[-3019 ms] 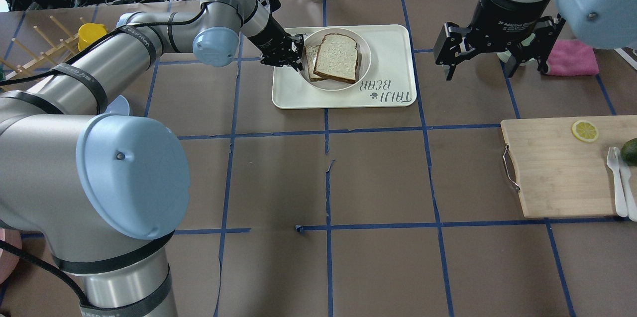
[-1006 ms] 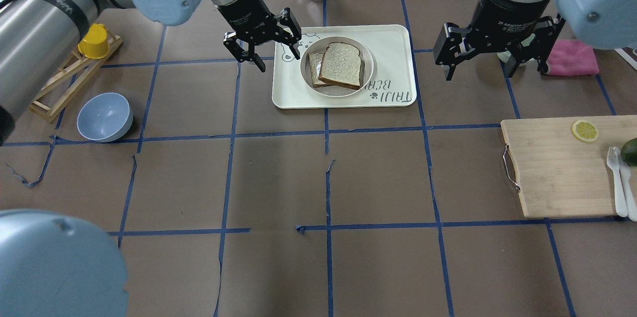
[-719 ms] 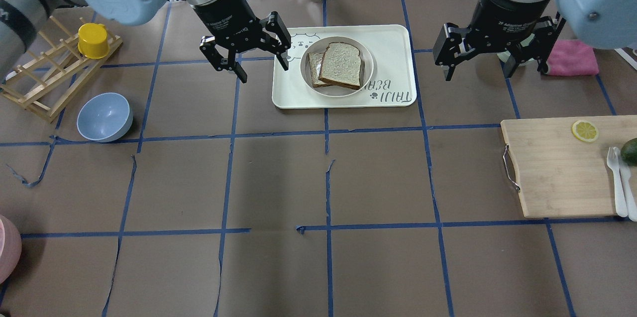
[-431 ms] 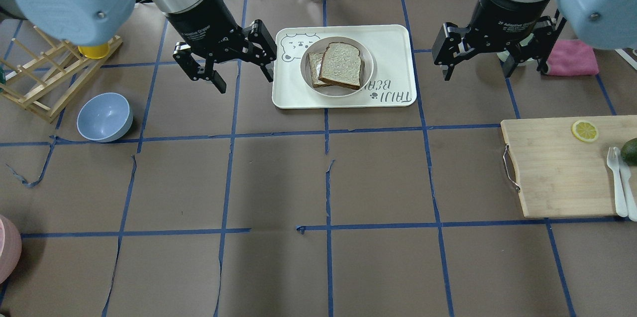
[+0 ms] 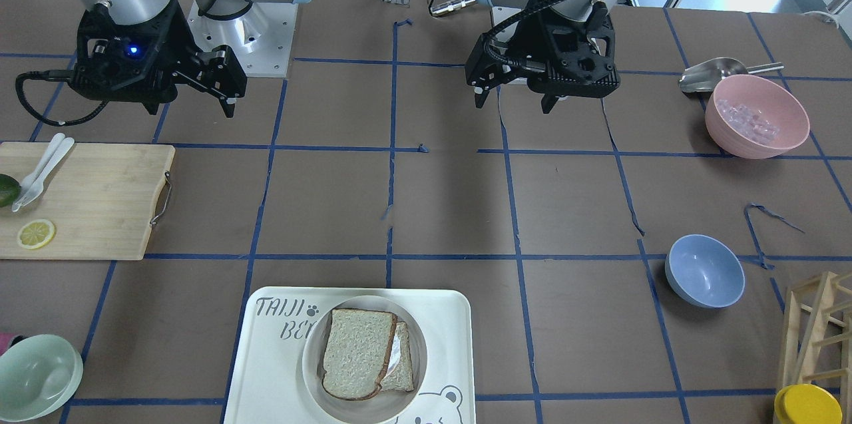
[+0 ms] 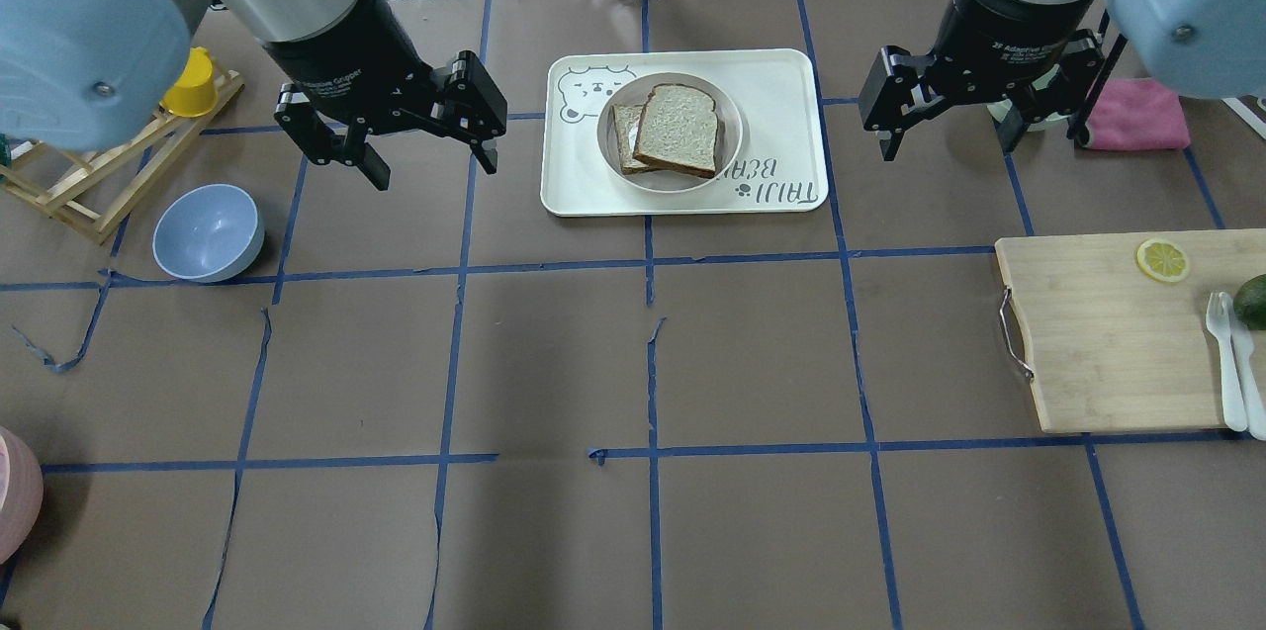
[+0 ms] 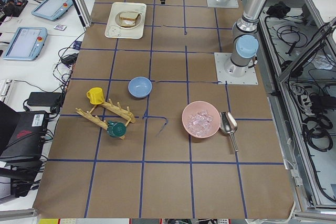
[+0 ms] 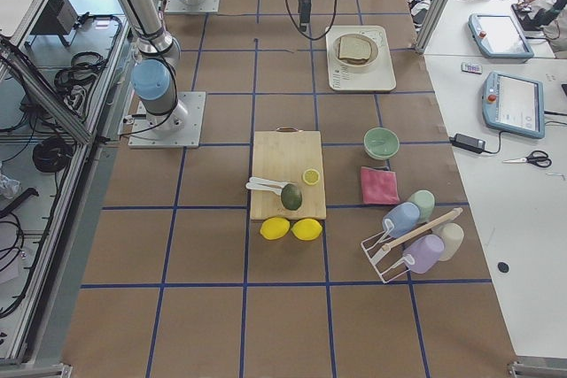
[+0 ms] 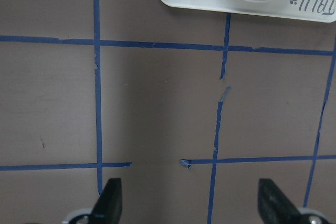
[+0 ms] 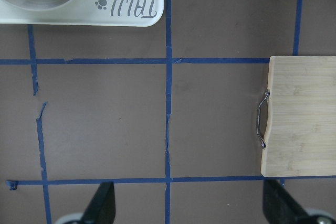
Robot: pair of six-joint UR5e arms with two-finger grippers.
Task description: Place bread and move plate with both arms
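— Front-facing view?
— The bread (image 5: pixel 356 352) lies flat on the plate (image 5: pixel 308 361), which sits on the tray (image 5: pixel 266 377). It overlaps the egg slice (image 5: pixel 403 374), domed end away from the robot.
— Overhead?
— Its long axis runs near-to-far, slightly skewed. Both grippers stand apart: left jaws left of the tray, right jaws right of it, over the brown surface (image 6: pixel 752 353) taped blue.
— Side views?
— A white bench (image 7: pixel 31 24) with tablets (image 7: pixel 52 9) beyond the tray.
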